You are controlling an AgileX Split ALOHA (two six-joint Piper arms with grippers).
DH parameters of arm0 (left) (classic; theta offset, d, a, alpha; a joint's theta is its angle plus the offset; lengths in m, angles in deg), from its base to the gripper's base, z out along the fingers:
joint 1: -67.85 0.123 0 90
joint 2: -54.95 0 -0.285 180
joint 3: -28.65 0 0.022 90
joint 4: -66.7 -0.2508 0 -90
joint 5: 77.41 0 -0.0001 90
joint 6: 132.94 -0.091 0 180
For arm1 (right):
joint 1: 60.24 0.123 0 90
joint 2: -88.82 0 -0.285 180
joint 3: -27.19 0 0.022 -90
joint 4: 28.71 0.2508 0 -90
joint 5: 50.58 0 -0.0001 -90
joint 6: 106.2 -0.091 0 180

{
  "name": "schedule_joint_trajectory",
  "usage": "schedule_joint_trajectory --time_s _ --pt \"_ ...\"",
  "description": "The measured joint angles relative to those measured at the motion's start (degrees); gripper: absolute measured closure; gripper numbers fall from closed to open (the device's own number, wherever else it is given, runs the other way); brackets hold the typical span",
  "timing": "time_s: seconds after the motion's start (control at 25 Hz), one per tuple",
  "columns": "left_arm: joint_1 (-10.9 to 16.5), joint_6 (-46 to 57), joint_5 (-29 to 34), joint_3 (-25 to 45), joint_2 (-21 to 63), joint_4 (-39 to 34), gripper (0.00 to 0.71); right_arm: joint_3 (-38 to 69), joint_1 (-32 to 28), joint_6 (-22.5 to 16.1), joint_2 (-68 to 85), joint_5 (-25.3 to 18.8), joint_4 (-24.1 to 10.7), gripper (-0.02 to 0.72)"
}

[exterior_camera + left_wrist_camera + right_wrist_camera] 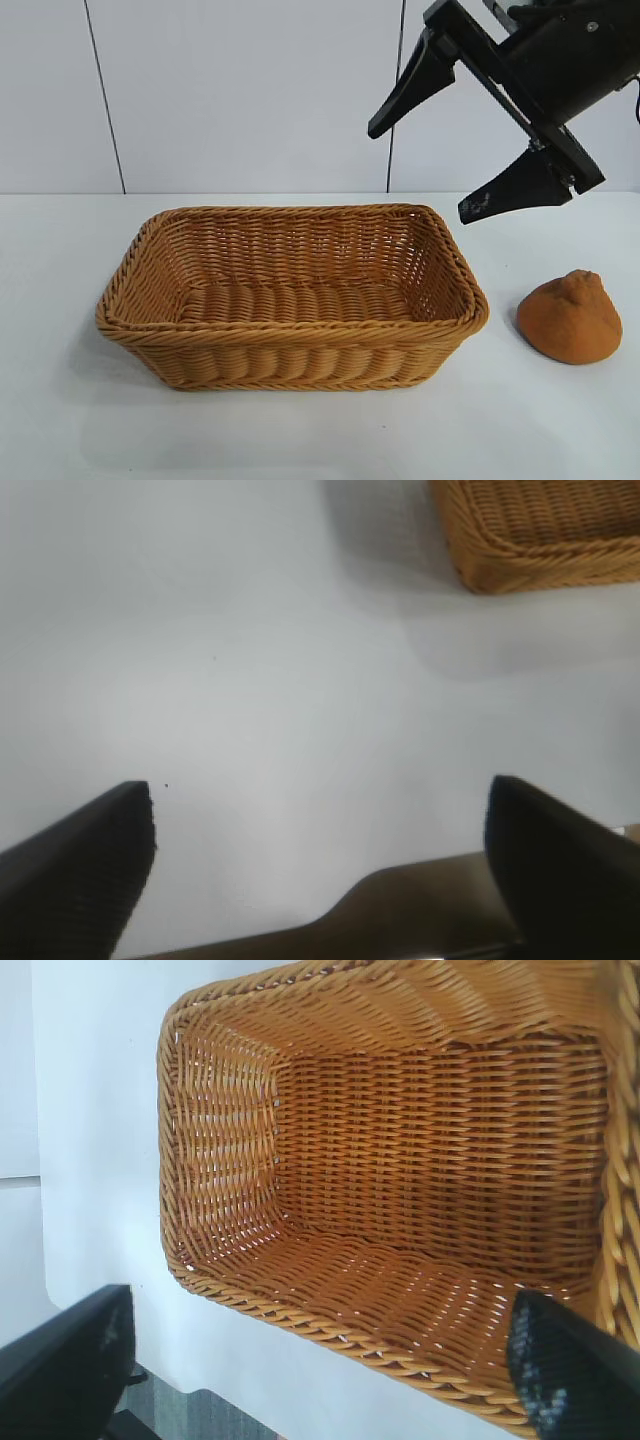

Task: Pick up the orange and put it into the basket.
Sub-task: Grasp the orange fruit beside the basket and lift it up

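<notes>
A: Status, pls. Where's the orange [570, 317]?

B: On the table [300, 430], just beside the basket [290, 335] on the right arm's side, not touching it. Sits flat side down, knobby bump on top. Nothing holds it.

A: Basket?

B: Centre of table, upright, nothing inside as far as ext. and right wrist views show.

A: Right gripper [448, 162]?

B: Raised well above the table, over the basket's right end and up from the fruit. Fingers spread wide, nothing between them. Right wrist view looks down into the basket only; orange not in it.

A: Left gripper [320, 810]?

B: Not in ext. view. Own wrist cam shows both fingers wide apart over bare table, basket corner farther off. Moving, empty.

A: Handling assessment?

B: Judgement only: fruit approx. fist-sized, likely light to moderate wt., firm w/ slight give. Skin rough and matte, so slip risk low. Dome tapers upward, so a pinch near the bump could squeeze it out. Recommend taking it across the widest part, low on the body, jaws either side, moderate force to avoid bruising.

A: Progress?

B: Pick not yet begun.
</notes>
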Motion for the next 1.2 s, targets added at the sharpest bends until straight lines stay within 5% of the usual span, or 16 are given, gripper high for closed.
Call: schedule_joint_trajectory --time_s 0.2,0.36,0.56,0.84,1.2 --pt "1.67 0.00 0.00 0.00 0.70 -0.02 0.074 -1.71 0.00 -0.51 0.00 -1.57 -2.15 0.010" --pt "4.38 0.00 -0.12 0.00 5.36 -0.07 0.074 -5.68 0.00 -3.80 0.00 -3.25 -7.28 0.010" --pt "4.58 0.00 -0.12 0.00 14.79 -0.07 0.074 -9.64 0.13 -10.91 0.00 -5.68 -18.50 0.010" --pt "4.58 0.00 -0.09 0.00 15.54 -0.01 0.074 -11.93 -0.47 -18.02 0.00 -8.50 -34.00 0.010" --pt "4.58 0.00 -0.15 0.00 15.54 -0.01 0.074 -11.99 -7.50 -20.05 0.00 -8.09 -37.66 0.010"
